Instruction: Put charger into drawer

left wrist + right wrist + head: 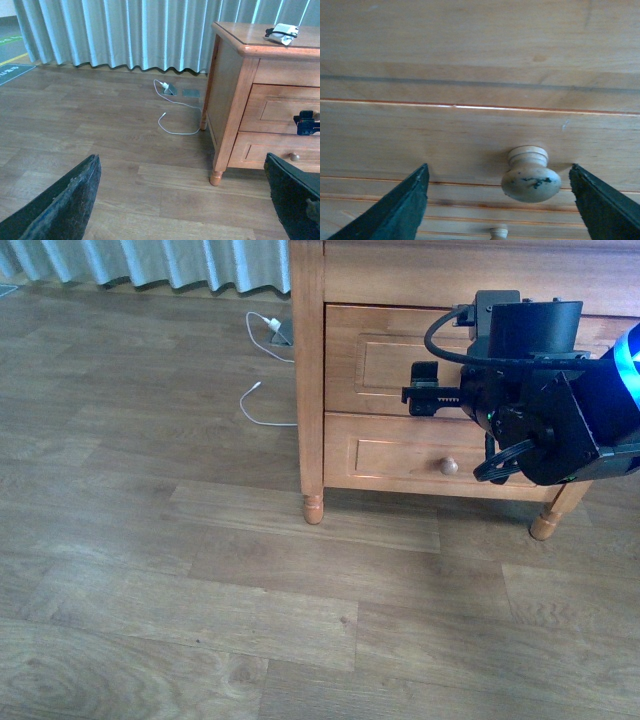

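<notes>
The charger [282, 32], a small white block wound with a black cord, lies on top of the wooden nightstand [235, 95]; it is out of the front view. The upper drawer [385, 360] looks closed. My right gripper [425, 388] is open right in front of it. In the right wrist view the drawer's round pale knob [530, 177] sits between the open fingers [405, 205], nearer the other finger, untouched. My left gripper [185, 200] is open and empty above the floor, left of the nightstand.
The lower drawer's knob [448, 466] shows below the right arm. A white plug with a thin white cable [265, 405] lies on the wooden floor [200, 570] beside the nightstand's leg [313, 505]. Light blue curtains [125, 35] hang behind.
</notes>
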Robot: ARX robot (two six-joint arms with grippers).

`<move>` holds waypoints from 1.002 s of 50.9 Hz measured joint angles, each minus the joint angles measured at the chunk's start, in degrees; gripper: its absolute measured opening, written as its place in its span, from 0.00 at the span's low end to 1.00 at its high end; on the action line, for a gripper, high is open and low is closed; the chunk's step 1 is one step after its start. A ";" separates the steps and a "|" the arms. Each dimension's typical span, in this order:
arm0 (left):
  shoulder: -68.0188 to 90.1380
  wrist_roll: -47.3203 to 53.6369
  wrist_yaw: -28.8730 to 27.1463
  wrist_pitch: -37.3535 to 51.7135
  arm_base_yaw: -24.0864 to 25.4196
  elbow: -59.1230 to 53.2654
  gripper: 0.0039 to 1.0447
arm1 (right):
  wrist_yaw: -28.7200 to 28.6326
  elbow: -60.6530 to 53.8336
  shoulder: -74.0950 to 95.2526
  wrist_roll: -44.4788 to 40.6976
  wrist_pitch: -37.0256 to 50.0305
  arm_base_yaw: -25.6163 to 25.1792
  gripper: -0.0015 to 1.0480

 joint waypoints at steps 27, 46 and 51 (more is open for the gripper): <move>0.00 0.00 -0.02 -0.02 0.00 0.00 0.95 | -0.09 0.00 -0.37 0.39 0.00 -0.63 0.83; 0.00 -0.02 -0.02 -0.02 0.00 0.00 0.95 | -0.50 -0.44 -1.46 -0.33 0.00 -1.29 0.33; 0.00 0.00 0.00 -0.02 0.00 0.00 0.95 | -0.59 -0.57 -1.66 -0.52 0.00 -1.25 0.24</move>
